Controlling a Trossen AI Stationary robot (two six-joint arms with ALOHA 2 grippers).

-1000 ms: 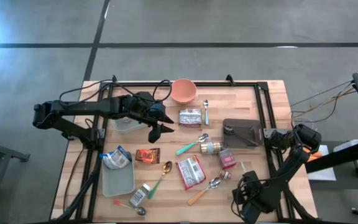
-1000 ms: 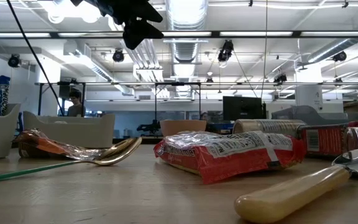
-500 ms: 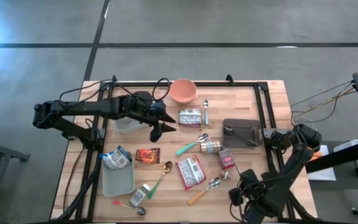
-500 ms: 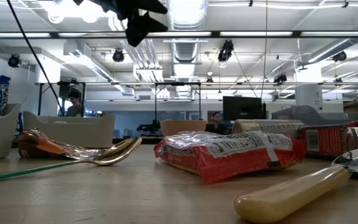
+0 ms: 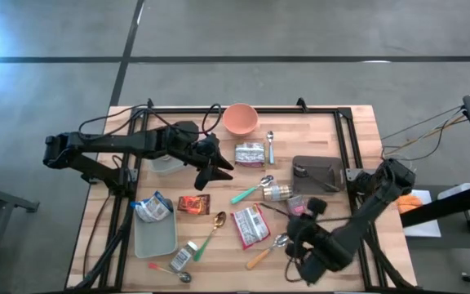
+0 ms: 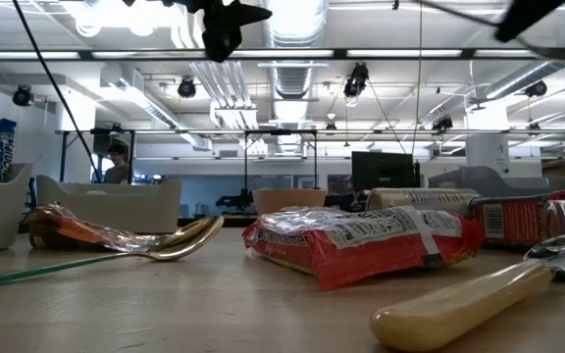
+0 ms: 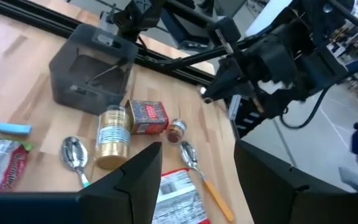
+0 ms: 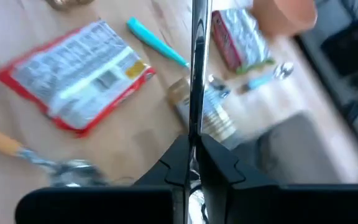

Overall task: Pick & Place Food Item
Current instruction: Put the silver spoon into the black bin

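The wooden counter (image 5: 357, 131) stands in a large hall with a grey floor, and many food packets and spoons lie on it, so to my judgement the task is only at its beginning. The left end effector (image 5: 213, 171) hangs spread and empty just beside the silver food packet (image 5: 250, 154), while the right end effector (image 5: 280, 212), pressed together and holding a thin metal utensil, hovers close to the red food packet (image 5: 250, 224). Near the left end effector, the grey tray (image 5: 155, 237) holds one blue-white bag (image 5: 151, 208); the pink bowl (image 5: 241, 118) seems empty and the dark bin (image 5: 317, 175) holds a dark utensil.
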